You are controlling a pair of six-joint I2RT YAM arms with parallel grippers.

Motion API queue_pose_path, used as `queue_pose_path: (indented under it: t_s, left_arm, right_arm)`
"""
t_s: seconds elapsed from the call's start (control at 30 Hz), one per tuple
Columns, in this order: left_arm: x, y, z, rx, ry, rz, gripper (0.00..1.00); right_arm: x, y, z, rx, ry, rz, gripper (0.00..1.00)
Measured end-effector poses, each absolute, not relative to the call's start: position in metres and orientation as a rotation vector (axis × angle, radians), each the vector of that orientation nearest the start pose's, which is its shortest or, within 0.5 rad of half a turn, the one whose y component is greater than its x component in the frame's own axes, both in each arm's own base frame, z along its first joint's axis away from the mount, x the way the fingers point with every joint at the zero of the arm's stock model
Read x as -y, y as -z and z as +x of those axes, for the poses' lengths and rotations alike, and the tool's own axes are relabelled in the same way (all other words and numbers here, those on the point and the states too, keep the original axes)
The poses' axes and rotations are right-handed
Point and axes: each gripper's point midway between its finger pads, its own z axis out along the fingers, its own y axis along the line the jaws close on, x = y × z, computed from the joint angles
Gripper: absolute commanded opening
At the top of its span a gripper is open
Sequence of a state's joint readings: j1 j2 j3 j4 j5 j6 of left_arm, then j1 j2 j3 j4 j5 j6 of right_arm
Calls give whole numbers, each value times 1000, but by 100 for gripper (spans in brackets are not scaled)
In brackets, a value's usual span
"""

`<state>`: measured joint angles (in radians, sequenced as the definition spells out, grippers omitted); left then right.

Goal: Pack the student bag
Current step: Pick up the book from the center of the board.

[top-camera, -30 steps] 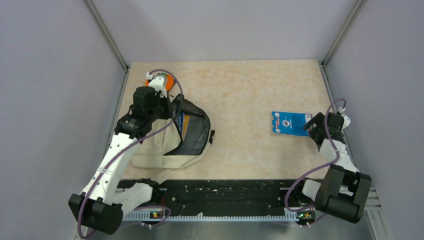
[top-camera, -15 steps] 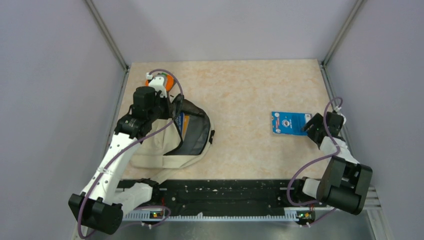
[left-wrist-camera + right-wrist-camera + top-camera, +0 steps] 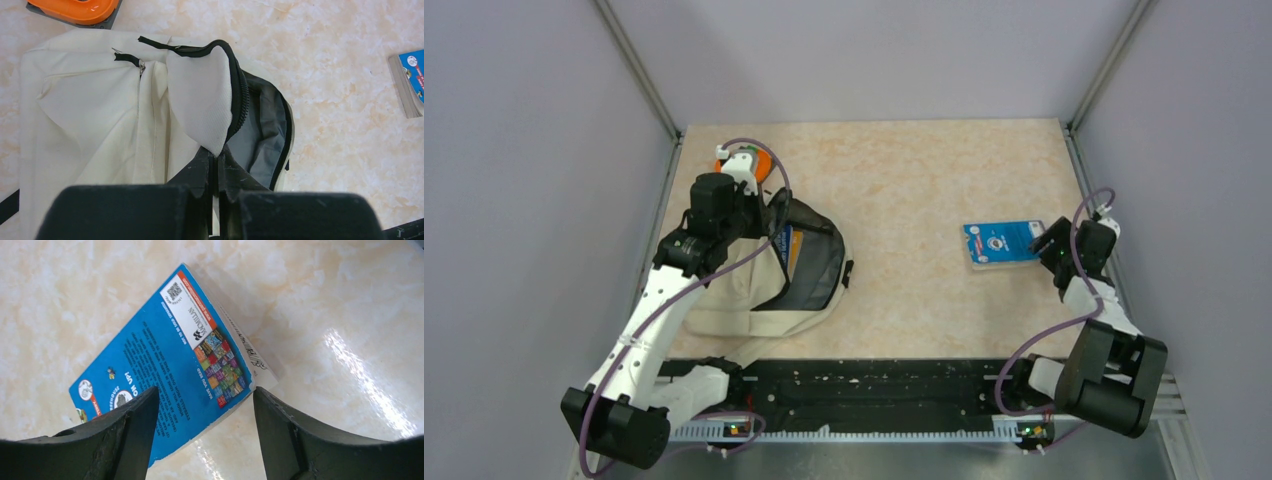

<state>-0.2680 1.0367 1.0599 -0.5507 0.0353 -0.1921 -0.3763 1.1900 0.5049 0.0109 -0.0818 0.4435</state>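
Note:
The student bag (image 3: pixel 754 300), cream fabric with black zipper trim, lies at the left of the table with its mouth gaping to the right. My left gripper (image 3: pixel 769 215) is shut on a white flap of the student bag (image 3: pixel 200 95) beside the zipper and holds the opening up; the fingertips (image 3: pixel 216 155) pinch the flap's tip. A blue book (image 3: pixel 999 243) lies flat at the right. My right gripper (image 3: pixel 1049 250) stands open at its right end. The near corner of the blue book (image 3: pixel 170 365) lies between the fingers (image 3: pixel 135 425), and the right finger touches it.
An orange object (image 3: pixel 759 160) sits at the back left, just beyond the bag. A blue booklet (image 3: pixel 787 245) shows inside the bag's dark lining. The right wall post stands close behind my right arm. Bare table lies between bag and book.
The right gripper's jaws have narrowed around the blue book's end, and the book has turned slightly and shifted a little left. The left arm and bag have not moved.

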Motion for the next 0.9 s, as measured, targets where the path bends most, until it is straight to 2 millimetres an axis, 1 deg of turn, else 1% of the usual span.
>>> queue_pose_path:
  t_s: [0.1,0.3,0.4,0.47,0.5,0.57,0.7,0.73,0.77,0.8,0.83,0.9]
  left_arm:
    - [99,-246,309,-2111,313,102,0]
    - [99,-246,309,-2111,313,102,0]
    - [99,-246,309,-2111,312,101,0]
    - [99,-246,309,-2111,312,101,0]
    - [99,-246,309,-2111,311,101,0]
    - [99,-246,309,-2111,311,101,0]
    - [99,-246,309,-2111,309,100,0]
    - [99,-246,309,-2111,308,100,0]
    - [99,-245,309,-2112,307,100,1]
    - [98,-245,309,-2113,303,98,8]
    - [97,-244,310,-2115,295,96,23]
    - [94,-243,311,-2118,273,91,54]
  right_arm:
    - [85,-71,314,-2033,-163,840,66]
    - [81,-67,321,-1991,-217,857,60]
    - [80,-62,325,-1978,-239,877,55]
    - [80,-59,327,-1968,-252,891,50]
    - [80,-58,329,-1963,-257,894,46]
    - [80,-55,332,-1956,-267,907,37]
    - [81,-49,337,-1950,-285,921,6]
    - [80,-48,338,-1947,-295,925,0]
    - [79,-48,339,-1945,-302,925,0]
    - [79,-48,340,-1942,-310,923,0]
    - [78,-50,341,-1937,-318,920,0]
    - [76,-54,343,-1931,-336,907,0]
